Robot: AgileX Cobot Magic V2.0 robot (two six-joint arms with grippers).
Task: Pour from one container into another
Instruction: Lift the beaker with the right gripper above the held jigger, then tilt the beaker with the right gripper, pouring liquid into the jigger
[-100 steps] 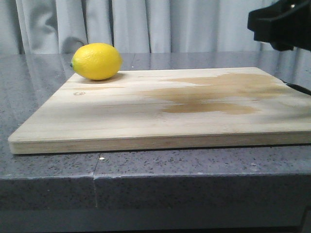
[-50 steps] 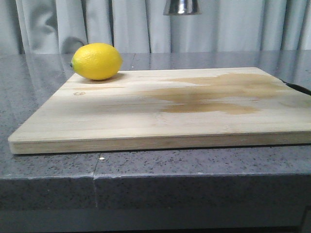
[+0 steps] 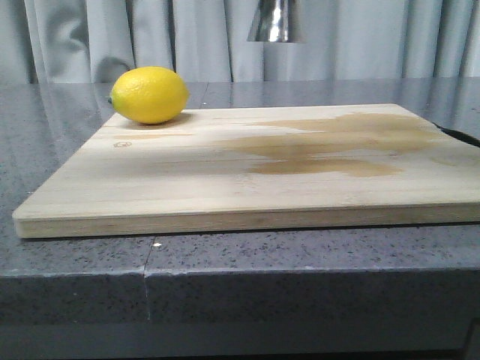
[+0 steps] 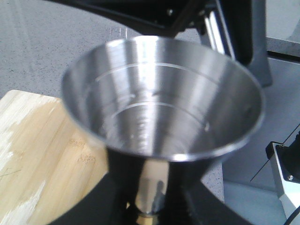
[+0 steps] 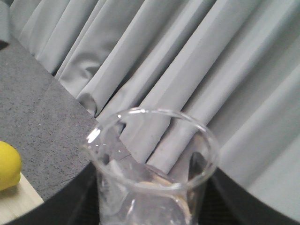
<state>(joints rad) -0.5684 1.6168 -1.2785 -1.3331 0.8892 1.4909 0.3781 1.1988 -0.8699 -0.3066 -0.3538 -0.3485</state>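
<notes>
My left gripper (image 4: pixel 150 208) is shut on the narrow waist of the steel jigger (image 4: pixel 161 103), the other container; its wide cup faces the camera and looks empty. In the front view only the jigger's lower cone (image 3: pixel 275 21) shows, hanging high above the wooden board (image 3: pixel 247 161). My right gripper (image 5: pixel 152 206) is shut on the clear glass beaker (image 5: pixel 150 159), the one container, with dark fingers (image 5: pixel 70 201) on both sides. A faint brownish tint shows low inside the glass. Neither arm appears in the front view.
A yellow lemon (image 3: pixel 149 94) rests on the board's far left corner and also shows in the right wrist view (image 5: pixel 8 165). A brown wet stain (image 3: pixel 330 146) spreads across the board's right half. Grey curtains (image 3: pixel 187 37) hang behind the stone counter (image 3: pixel 225 292).
The black arm part at the front view's upper right has left the picture. The jigger came into view at the top and has dropped a little lower since.
</notes>
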